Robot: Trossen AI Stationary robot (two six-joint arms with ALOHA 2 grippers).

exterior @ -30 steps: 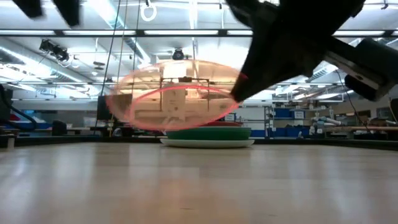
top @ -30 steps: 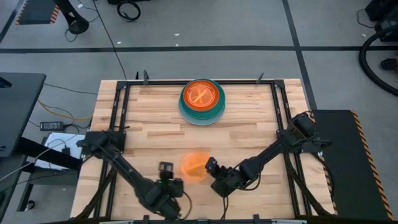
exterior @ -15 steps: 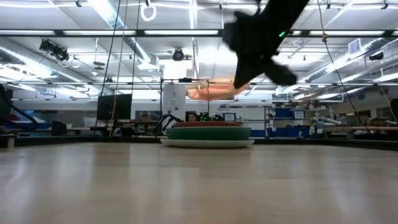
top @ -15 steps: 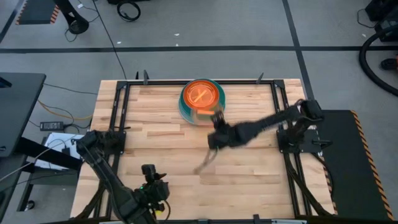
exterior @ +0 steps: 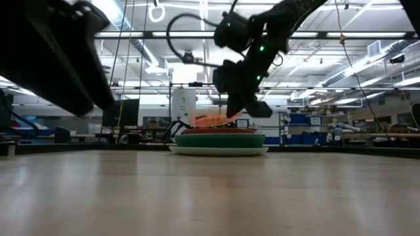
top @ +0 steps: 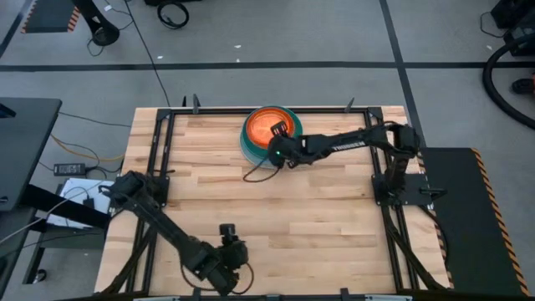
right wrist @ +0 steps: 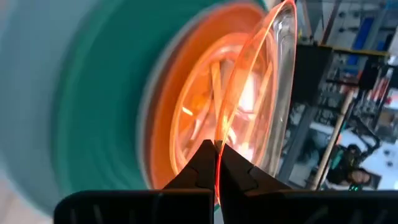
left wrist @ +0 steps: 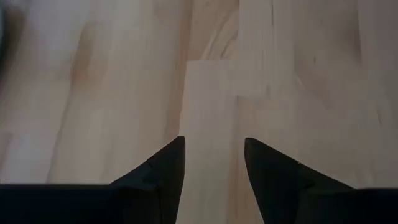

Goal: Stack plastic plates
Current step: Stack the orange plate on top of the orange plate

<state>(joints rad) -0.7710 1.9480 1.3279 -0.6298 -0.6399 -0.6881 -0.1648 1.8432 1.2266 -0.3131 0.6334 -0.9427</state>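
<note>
A stack of plastic plates (top: 248, 147) stands at the middle of the table's far edge, its bottom plate flat on the wood; it also shows in the low view (exterior: 220, 143). My right gripper (top: 277, 142) is over the stack, shut on a small translucent orange plate (exterior: 211, 120). In the right wrist view that plate (right wrist: 264, 87) stands over the stack's teal (right wrist: 93, 93) and orange plates. My left gripper (top: 231, 251) is open and empty near the table's near edge, over bare wood (left wrist: 213, 140). My right gripper pinches the translucent orange plate's rim (right wrist: 217, 134) between its two fingers, at the plate's near-right side. The fingers come from the table's right, slanting down. The plate is tilted, its held edge higher, its far edge (exterior: 197, 123) low over the stack; I cannot tell whether it touches.
Black metal rails (top: 163, 142) frame the table top. The wood between the stack and the left gripper is bare (top: 276, 209). The left arm fills the upper left of the low view (exterior: 52, 52).
My right gripper has carried the translucent orange plate from the table's near middle toward the far edge and over the stack. The plate has stayed at about the same height and is now tilted over the stack. My left gripper has come down near the near edge.
</note>
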